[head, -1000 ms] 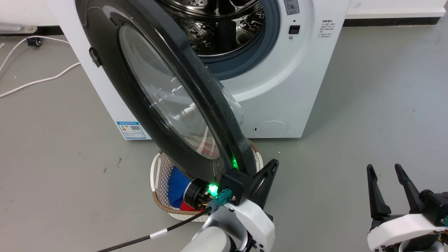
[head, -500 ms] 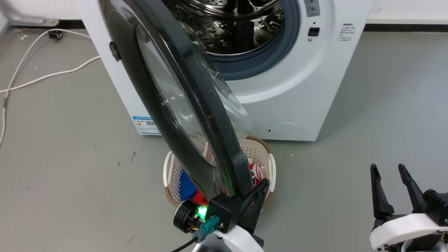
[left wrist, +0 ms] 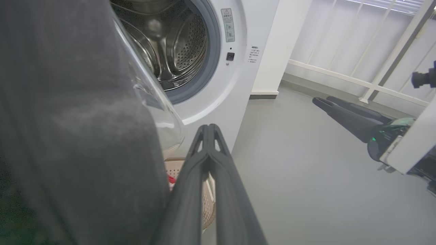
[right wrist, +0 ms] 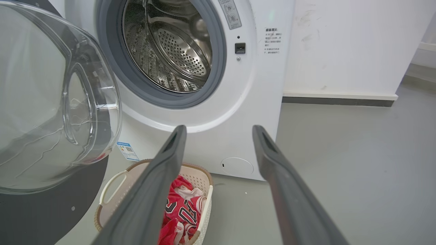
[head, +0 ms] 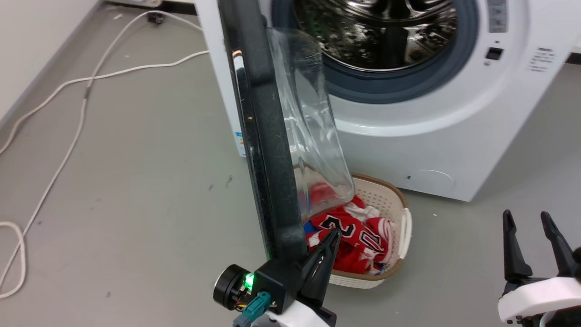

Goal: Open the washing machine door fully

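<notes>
While my left gripper [head: 333, 232] has its two fingers pressed together, tip against tip, it holds nothing between them. It stands at the near, low end of the washing machine door [head: 268, 136], on the inner side of the black rim. It is so close to the rim that I cannot tell if it touches. In the left wrist view the dark door [left wrist: 68, 119] takes the whole left side, just beside the closed fingers [left wrist: 190, 190].

From the head I see the door edge-on. It is swung out from the washing machine [head: 408, 136], at about a right angle to the white front, and its far end meets the machine at the left of the opening. The clear glass bowl [head: 313, 136] of the door bulges to the right side. The steel drum [head: 386, 27] and the blue-grey gasket [head: 386, 93] around it are uncovered.

Under the low end of the door a pale laundry basket [head: 405, 218] stands on the grey floor [head: 136, 204], just in front of the machine. A red jersey [head: 358, 240] with numbers lies in it.

My right gripper [head: 525, 213] is well apart, at the lower right. Its fingers are spread wide and have hold of nothing. A white cable [head: 81, 109] lies on the floor at the left of the machine.
</notes>
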